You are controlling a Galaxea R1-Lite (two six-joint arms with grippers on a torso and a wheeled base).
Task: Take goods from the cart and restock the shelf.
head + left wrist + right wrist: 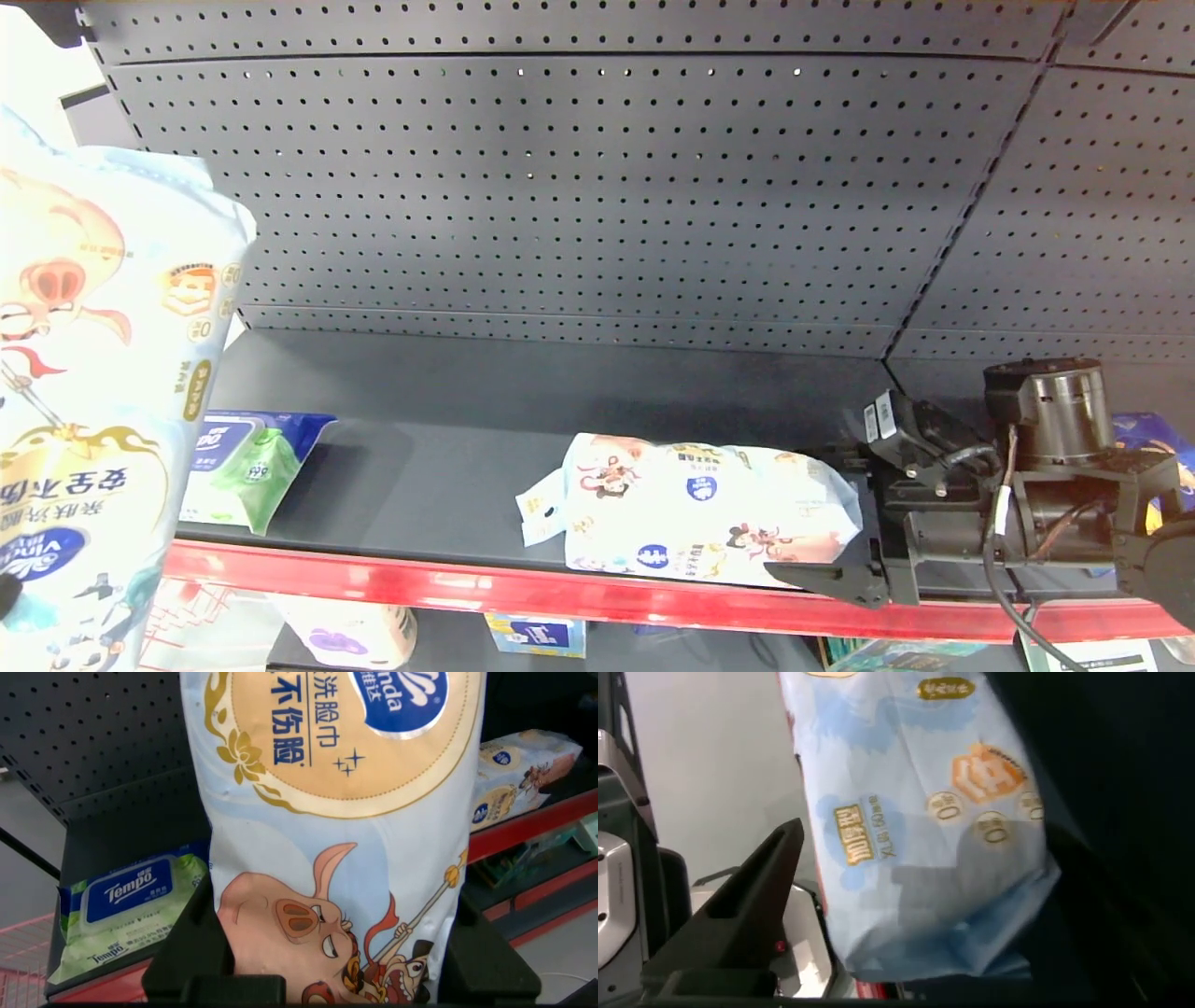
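Note:
A tall tissue pack (84, 401) printed with a cartoon pig is held upright at the far left, in front of the shelf; my left gripper (341, 947) is shut on it, with a finger (201, 943) pressed to each side. A second cartoon-printed tissue pack (700, 513) lies on its side on the dark shelf board (448, 448), close to the red front edge. My right gripper (808, 513) stands open around that pack's right end, one finger (826, 577) along its front, the other behind. The same pack (924, 821) sits between the right gripper (915, 924) fingers, with a gap at one finger (738, 919).
A blue-and-green wipes pack (247, 467) lies at the shelf's left end. A blue pack (1148, 434) sits behind my right arm. A perforated back panel (579, 187) closes the shelf. Boxes and packs (537, 635) stand on the shelf below.

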